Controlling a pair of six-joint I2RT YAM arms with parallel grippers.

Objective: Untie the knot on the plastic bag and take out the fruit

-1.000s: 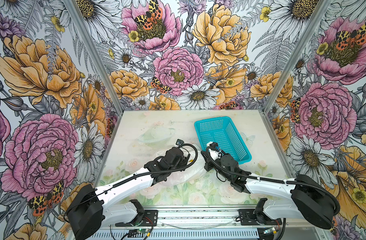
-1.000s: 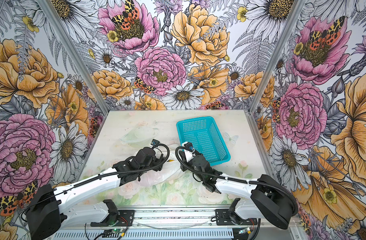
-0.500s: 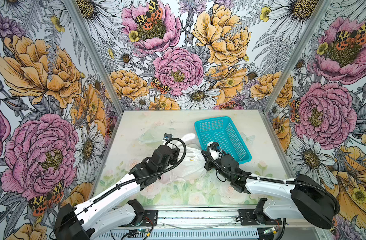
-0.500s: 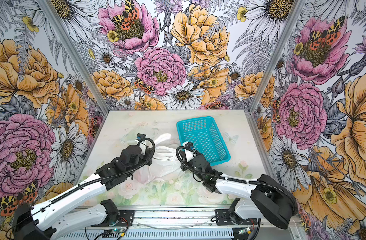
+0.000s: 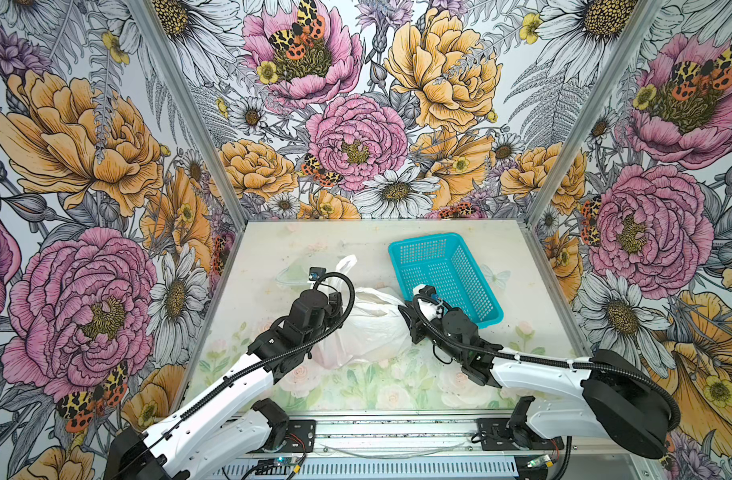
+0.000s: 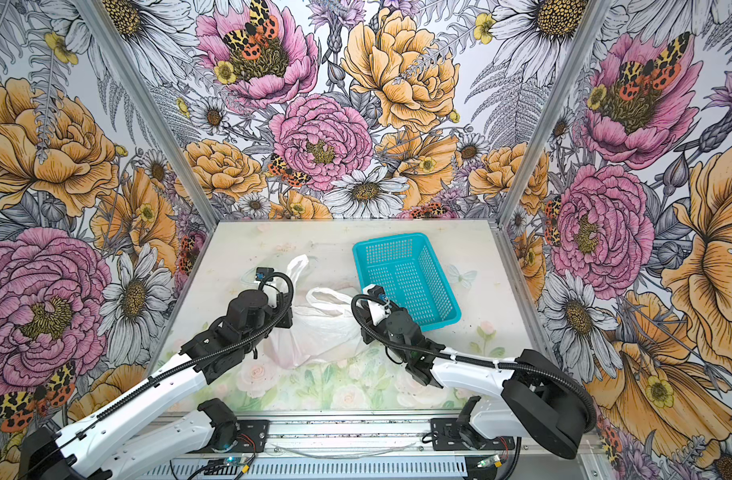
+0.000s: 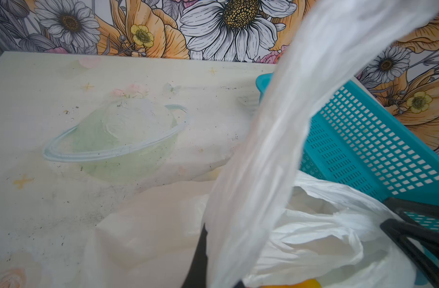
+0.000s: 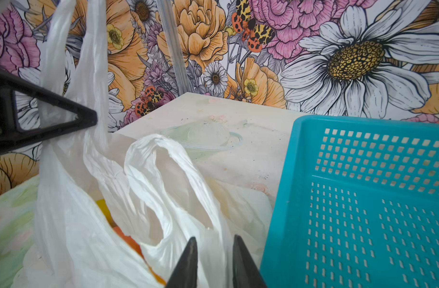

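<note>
Opening bag: left pincer point(image 8: 90, 121) is clamping shut on one raised loop handle point(image 7: 288, 124) of the thin, translucent white crinkly plastic bag point(image 5: 372, 324); right pincer point(image 8: 214, 251) is standing open at its mouth.
Bag is lying on the bench point(image 5: 273, 249), just beside the teal perforated plastic basket point(image 5: 443, 274); knot is looking undone, second handle point(image 8: 168, 159) flopping free. Small orange and yellow fruit point(image 8: 127, 240) showing through slippery film. Advice: hold handle high, spread mouth gently, avoid tearing.

Bright, even, diffuse light, faint soft shadows. Both top views sharp; wrist views blur the close plastic bag point(image 7: 263, 149).
</note>
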